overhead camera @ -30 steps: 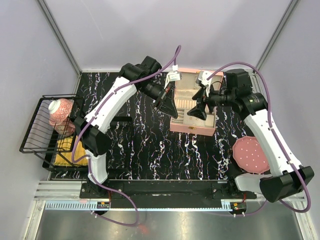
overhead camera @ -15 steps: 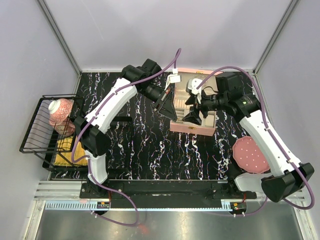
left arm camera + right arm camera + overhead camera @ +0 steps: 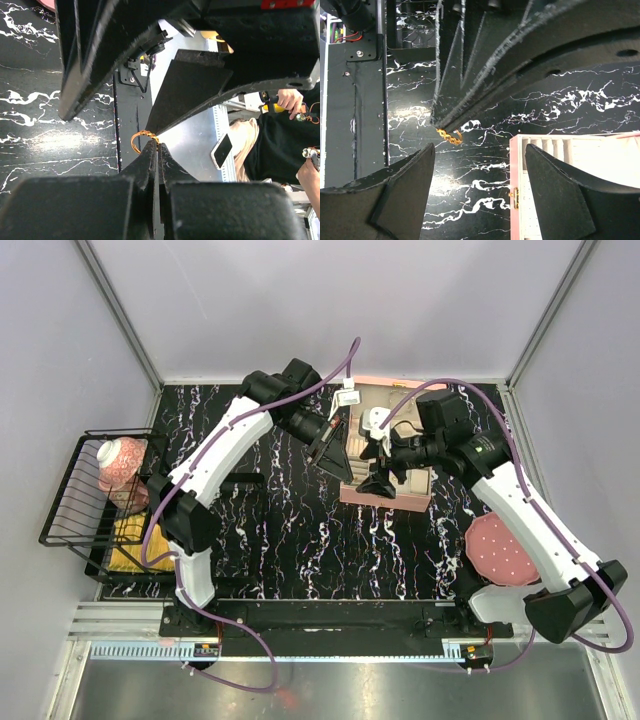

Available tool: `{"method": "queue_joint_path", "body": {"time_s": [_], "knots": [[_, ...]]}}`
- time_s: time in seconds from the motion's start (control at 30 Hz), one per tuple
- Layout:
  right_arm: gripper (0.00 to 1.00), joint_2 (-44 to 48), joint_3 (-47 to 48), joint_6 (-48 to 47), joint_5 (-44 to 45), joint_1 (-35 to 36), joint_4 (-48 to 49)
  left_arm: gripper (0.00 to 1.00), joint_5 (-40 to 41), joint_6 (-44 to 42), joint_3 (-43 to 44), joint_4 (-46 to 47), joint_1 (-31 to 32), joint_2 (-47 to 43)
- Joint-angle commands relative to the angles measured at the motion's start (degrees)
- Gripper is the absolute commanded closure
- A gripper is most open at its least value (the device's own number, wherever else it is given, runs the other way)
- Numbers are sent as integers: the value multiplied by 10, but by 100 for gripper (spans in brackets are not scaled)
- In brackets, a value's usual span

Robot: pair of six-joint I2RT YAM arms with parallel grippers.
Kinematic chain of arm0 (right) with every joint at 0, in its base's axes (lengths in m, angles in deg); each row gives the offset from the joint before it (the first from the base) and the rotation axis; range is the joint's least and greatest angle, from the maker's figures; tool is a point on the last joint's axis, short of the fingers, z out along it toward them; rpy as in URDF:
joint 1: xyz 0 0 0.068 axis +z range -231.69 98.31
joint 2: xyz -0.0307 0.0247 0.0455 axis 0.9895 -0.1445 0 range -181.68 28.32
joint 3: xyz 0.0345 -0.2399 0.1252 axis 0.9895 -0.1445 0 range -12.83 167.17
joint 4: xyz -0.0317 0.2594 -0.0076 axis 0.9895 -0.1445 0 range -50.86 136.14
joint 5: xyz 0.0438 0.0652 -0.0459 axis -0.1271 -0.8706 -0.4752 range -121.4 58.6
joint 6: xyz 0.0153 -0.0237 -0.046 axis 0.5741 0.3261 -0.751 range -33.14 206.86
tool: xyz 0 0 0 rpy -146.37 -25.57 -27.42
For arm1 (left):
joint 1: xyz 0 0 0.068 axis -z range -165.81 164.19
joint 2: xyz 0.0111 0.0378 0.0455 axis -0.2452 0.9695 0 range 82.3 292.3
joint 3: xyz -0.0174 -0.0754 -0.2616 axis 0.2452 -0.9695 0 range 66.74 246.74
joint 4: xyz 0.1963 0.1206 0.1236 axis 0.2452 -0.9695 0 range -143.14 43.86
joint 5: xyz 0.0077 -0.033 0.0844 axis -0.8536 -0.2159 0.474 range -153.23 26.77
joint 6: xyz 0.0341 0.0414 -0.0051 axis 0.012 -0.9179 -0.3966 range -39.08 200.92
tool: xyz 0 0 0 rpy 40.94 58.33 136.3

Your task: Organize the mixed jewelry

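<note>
My left gripper (image 3: pixel 344 472) is shut on a small gold-orange ring (image 3: pixel 141 138), pinched at its very tips (image 3: pixel 158 145) and held above the black marbled table beside the pink box's left edge (image 3: pixel 352 492). The ring also shows in the right wrist view (image 3: pixel 449 136), hanging from the left fingertips. My right gripper (image 3: pixel 378 468) is open and empty, its jaws (image 3: pixel 480 167) spread wide just under the ring, over the table and the box's left wall (image 3: pixel 517 175). No pale chain strand is in view.
The pink compartmented box (image 3: pixel 400 498) stands open at the back middle. A round pink dotted disc (image 3: pixel 503 548) lies at the right. A black wire basket (image 3: pixel 75 502) with a pink-and-white object (image 3: pixel 121 462) and a yellow item (image 3: pixel 130 532) sits at the left edge.
My right gripper has moved left across the box toward the left gripper and the ring. The left gripper has stayed almost still, holding the ring.
</note>
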Motion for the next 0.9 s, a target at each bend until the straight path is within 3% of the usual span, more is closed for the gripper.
{"method": "queue_joint_path", "body": {"time_s": [0.0, 0.43, 0.87], "knots": [[22, -4, 16, 2, 8, 20, 3, 100, -25, 7, -5, 5, -3, -32], [44, -2, 17, 10, 6, 35, 1, 100, -26, 12, -13, 11, -3, -29], [58, 2, 20, 13, -2, 41, -5, 100, -25, 22, -17, 21, -3, -29]]}}
